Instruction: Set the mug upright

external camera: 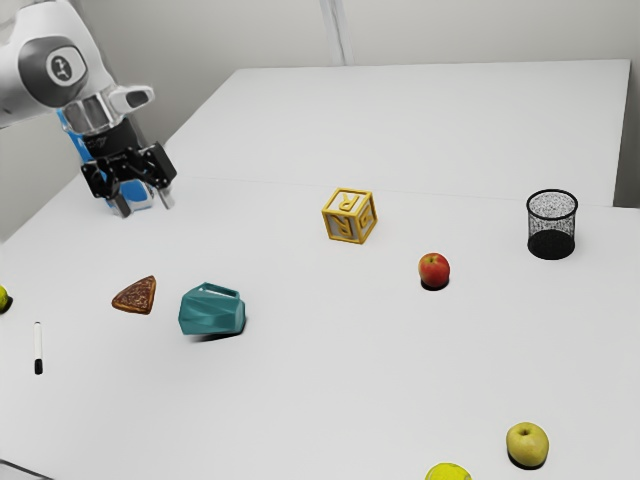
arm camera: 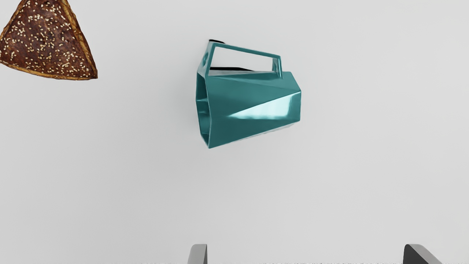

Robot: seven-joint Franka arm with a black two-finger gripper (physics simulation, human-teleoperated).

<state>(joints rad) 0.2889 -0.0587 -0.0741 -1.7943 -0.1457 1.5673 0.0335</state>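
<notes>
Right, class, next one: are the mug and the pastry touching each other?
Apart. The wrist view shows it plainly: a wide strip of bare table lies between the mug's open end and the pastry's nearest corner.

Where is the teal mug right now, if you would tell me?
The teal mug lies on its side on the table in the exterior view's left half, with the brown triangular pastry beside it, toward the exterior view's left.

Our arm (external camera: 50,25) reaches in from the exterior view's left, gripper (external camera: 146,208) pointing down, jaws spread wide.
</notes>
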